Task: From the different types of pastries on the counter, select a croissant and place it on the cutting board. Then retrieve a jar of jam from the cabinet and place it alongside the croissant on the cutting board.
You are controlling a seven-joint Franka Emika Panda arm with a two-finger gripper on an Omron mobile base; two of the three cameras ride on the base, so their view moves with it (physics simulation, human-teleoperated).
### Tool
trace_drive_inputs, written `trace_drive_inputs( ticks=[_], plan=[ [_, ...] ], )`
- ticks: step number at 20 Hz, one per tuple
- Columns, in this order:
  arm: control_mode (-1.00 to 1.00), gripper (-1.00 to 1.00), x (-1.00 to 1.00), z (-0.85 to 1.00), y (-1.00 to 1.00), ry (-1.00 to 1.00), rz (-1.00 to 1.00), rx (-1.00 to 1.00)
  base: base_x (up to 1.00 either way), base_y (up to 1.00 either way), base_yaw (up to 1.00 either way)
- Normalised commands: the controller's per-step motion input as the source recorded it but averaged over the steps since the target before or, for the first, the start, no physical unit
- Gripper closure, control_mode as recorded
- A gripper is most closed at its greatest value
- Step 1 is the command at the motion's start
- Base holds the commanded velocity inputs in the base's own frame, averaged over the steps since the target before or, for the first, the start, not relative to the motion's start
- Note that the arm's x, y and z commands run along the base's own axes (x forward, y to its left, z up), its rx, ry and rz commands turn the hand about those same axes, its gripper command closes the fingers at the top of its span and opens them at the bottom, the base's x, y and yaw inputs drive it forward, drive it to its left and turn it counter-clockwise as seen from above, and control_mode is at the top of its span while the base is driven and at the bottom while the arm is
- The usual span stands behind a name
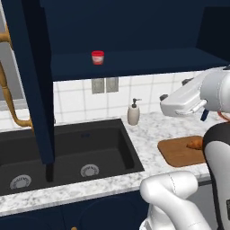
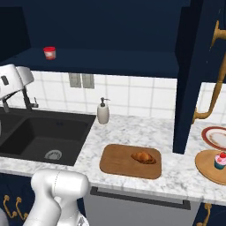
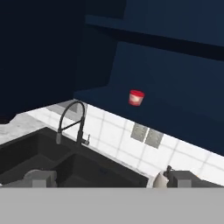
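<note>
The small red-lidded jar of jam [image 1: 97, 57] [image 2: 50, 53] [image 3: 136, 97] stands alone on the lower shelf of the open navy cabinet [image 1: 134, 63]. My gripper [image 1: 175, 90] [image 3: 113, 178] hangs open and empty above the counter [image 2: 132, 130], right of the sink and well short of the jar. The golden croissant [image 2: 143, 157] [image 1: 195, 143] lies on the brown cutting board [image 2: 130, 161] [image 1: 179, 152]. In the left base view my arm hides part of it. A pink cupcake [image 2: 219, 161] sits at the far right.
The cabinet doors [image 1: 31, 90] [image 2: 194, 75] hang open with brass handles on both sides. The black double sink [image 1: 67, 152] has a dark faucet [image 3: 70, 118]. A beige soap dispenser [image 1: 133, 112] [image 2: 103, 112] stands by the tiled wall. A round wooden plate [image 2: 207, 170] holds the cupcake, behind it a red-rimmed plate [image 2: 216, 137].
</note>
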Motion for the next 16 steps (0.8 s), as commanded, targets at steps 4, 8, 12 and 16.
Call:
trace_drive_inputs(
  ticks=[4,8,12,16],
  plan=[
    [-1.0,-1.0,0.17,0.4,0.0,-0.14,0.0,0.0,0.0,0.0,0.0],
    [-1.0,-1.0,0.24,0.32,0.0,-0.13,0.0,0.0,0.0,0.0,0.0],
    [-1.0,-1.0,0.04,0.02,0.0,-0.04,0.0,0.01,0.0,0.0,0.0],
    [-1.0,-1.0,0.23,0.0,-0.12,0.0,0.0,0.04,0.0,0.0,0.0]
  ],
)
